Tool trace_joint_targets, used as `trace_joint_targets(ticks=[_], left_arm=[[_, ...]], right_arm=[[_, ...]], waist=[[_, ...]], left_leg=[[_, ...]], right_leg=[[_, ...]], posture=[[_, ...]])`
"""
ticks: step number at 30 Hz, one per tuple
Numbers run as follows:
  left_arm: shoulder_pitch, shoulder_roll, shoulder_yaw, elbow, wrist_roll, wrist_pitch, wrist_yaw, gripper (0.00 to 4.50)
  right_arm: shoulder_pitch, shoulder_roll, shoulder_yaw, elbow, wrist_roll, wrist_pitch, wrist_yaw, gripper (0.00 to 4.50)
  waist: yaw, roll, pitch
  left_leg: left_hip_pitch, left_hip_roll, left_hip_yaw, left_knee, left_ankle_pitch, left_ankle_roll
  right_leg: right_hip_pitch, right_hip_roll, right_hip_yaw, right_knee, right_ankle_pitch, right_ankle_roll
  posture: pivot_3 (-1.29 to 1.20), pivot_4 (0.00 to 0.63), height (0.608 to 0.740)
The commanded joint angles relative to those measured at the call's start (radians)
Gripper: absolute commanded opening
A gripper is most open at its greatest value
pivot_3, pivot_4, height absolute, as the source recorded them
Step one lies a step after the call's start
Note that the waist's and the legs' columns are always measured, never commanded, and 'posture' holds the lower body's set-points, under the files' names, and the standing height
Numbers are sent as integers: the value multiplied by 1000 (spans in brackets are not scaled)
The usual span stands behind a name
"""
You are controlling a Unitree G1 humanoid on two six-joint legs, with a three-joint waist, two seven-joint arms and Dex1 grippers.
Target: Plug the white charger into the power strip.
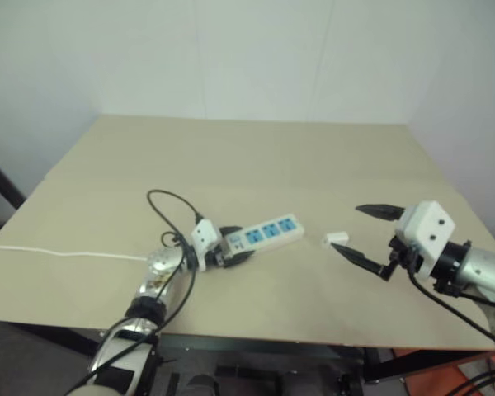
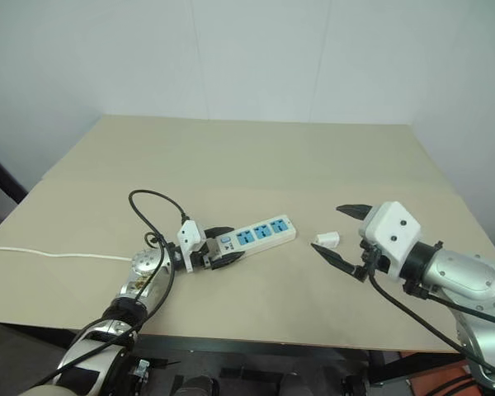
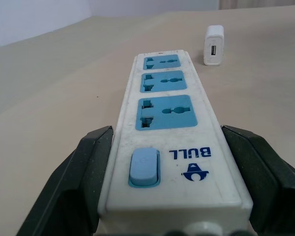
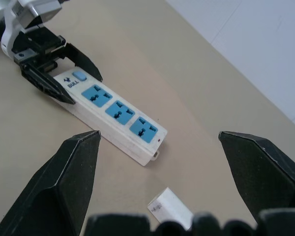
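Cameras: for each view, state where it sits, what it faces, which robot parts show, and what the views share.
Head stereo pair: looks forward and down at the table; both arms show.
Left wrist: looks along the left gripper, its fingers flanking the power strip's switch end.
Right wrist: looks down past the open right gripper at the table.
Shared: power strip and white charger appear in all views.

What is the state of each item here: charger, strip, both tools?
white charger: unplugged, lying on the table past the strip's far end, apart from it.
power strip: flat on the table, all three sockets empty.
left tool: fingers straddling the strip's switch end, no clear gap visible on either side.
right tool: wide open, empty, fingers either side of the charger.
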Motion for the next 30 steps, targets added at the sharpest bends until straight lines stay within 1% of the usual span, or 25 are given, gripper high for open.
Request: trace_joint_targets(ticks=[1, 5, 7, 10, 12, 16, 18, 23, 25, 30], left_arm=[[20, 18, -15, 23, 5, 7, -49, 3278], [47, 48, -15, -68, -44, 31, -151, 3278], [66, 69, -20, -135, -75, 58, -217, 3278], [101, 108, -30, -228, -124, 95, -326, 3278], [126, 129, -47, -272, -131, 106, -368, 3278], [175, 134, -72, -329, -146, 110, -416, 3278], [187, 131, -86, -341, -154, 115, -437, 3278], [180, 97, -103, -321, -142, 83, -436, 3278], [179, 85, -102, -312, -137, 79, -422, 3278], [185, 70, -103, -299, -128, 66, -402, 3278]], right_arm=[[-21, -20, -41, -18, 12, 0, -1, 4500], [-36, -50, -29, 22, 24, -17, 50, 4500], [-55, -75, -17, 64, 21, -37, 95, 4500], [-124, -132, 34, 167, 14, -59, 193, 4500], [-188, -164, 94, 239, -10, -68, 251, 4500], [-383, -215, 286, 385, -114, -55, 357, 4500], [-503, -208, 392, 450, -173, -11, 395, 4500], [-755, -131, 621, 634, -326, 61, 498, 4500], [-817, -110, 701, 710, -400, 20, 548, 4500], [-912, -64, 827, 867, -536, -88, 648, 4500]], waist=[[-1, 0, 0], [-9, 0, 0], [-10, 0, 0], [-13, 0, 0], [-16, 0, 0], [-21, 1, 0], [-24, 1, 0], [-19, 1, 0], [-17, 1, 0], [-4, 2, 0]], left_leg=[[0, 0, 0, 0, 0, 0], [0, 0, 0, -1, 0, 0], [0, 1, 0, -1, 0, 0], [-1, 1, 0, -1, 0, 0], [-1, 1, 0, -1, 0, 0], [-2, 1, 0, -1, 0, 0], [-3, 1, 0, -1, 0, 0], [-8, 0, 0, -1, 0, 0], [-9, 0, 0, 0, 0, 0], [-10, -1, 0, 0, 0, 0]], right_leg=[[0, 0, 0, 0, 0, 0], [0, 0, 0, 0, 0, 0], [-1, 0, 0, 0, 0, -1], [-1, 0, 0, 0, 0, -1], [-2, 0, 0, 0, 0, -1], [-3, 0, 0, 0, 0, -1], [-4, 0, 0, 0, 0, -1], [-10, 0, 0, 1, 1, -2], [-11, -1, 0, 1, 4, -8], [-12, -2, 0, 1, 4, -8]], posture=[[0, 150, 740], [0, 150, 740], [0, 150, 740], [0, 150, 740], [0, 150, 740], [0, 150, 740], [0, 150, 740], [0, 150, 740], [0, 150, 740], [0, 150, 740]])
